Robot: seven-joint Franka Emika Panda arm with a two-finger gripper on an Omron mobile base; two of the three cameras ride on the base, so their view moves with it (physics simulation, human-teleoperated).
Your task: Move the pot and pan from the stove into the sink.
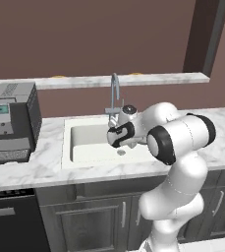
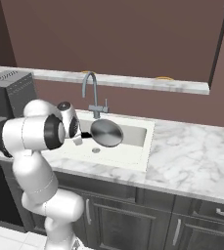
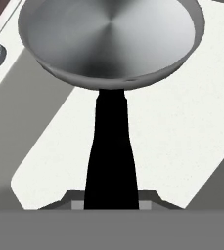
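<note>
My gripper (image 3: 111,204) is shut on the long black handle of the pan (image 3: 111,36). The small, shallow silver pan hangs in the air over the off-white sink (image 3: 182,141). In the right base view the pan (image 2: 106,133) is tilted so its round face shows, above the middle of the sink (image 2: 135,136), with the gripper (image 2: 83,135) just left of it. In the left base view my arm covers the pan, over the sink (image 1: 84,142). The pot and the stove are out of view.
A tall curved chrome faucet (image 1: 115,91) (image 2: 90,88) rises behind the basin, close to the pan. A dark coffee machine (image 1: 13,120) (image 2: 8,93) stands on the marble counter to the left. A marble ledge (image 2: 133,82) runs along the back wall.
</note>
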